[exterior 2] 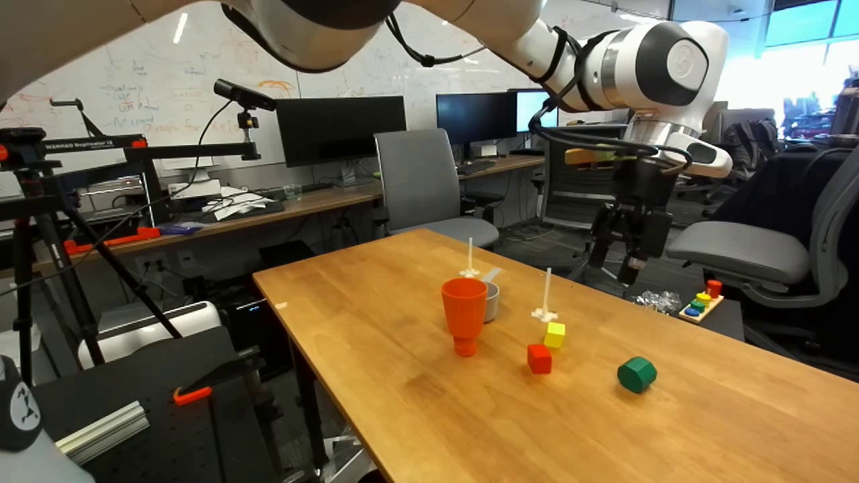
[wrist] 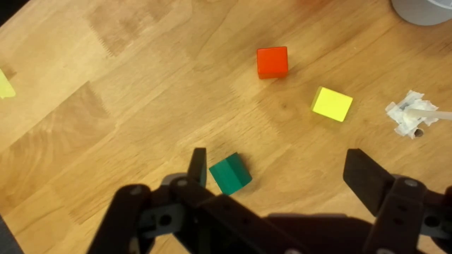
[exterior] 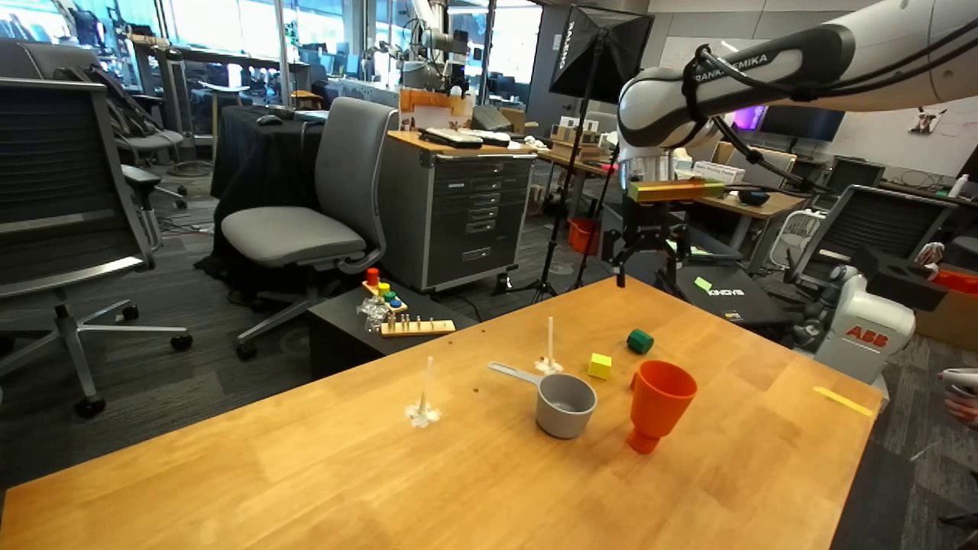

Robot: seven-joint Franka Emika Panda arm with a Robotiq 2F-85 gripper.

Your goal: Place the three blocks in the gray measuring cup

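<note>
Red “ABB” lettering (exterior: pixel 867 336) — wide-parted gripper (wrist: pixel 276 163).

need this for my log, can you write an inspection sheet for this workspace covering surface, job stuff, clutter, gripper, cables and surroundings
Surface: wooden table; yellow tape near one edge.
Job's things: red block, yellow block and green block lie apart on the table; none is in the gray cup.
Clutter: red cup stands beside the gray cup; two thin sticks rise from the table.
Grippers: one gripper, open, holding nothing, raised off the table.
Cables: black cable hangs by the robot arm; its condition is too small to tell.
Surroundings: gray chair, low black box and another robot marked ABB around the table.
</note>
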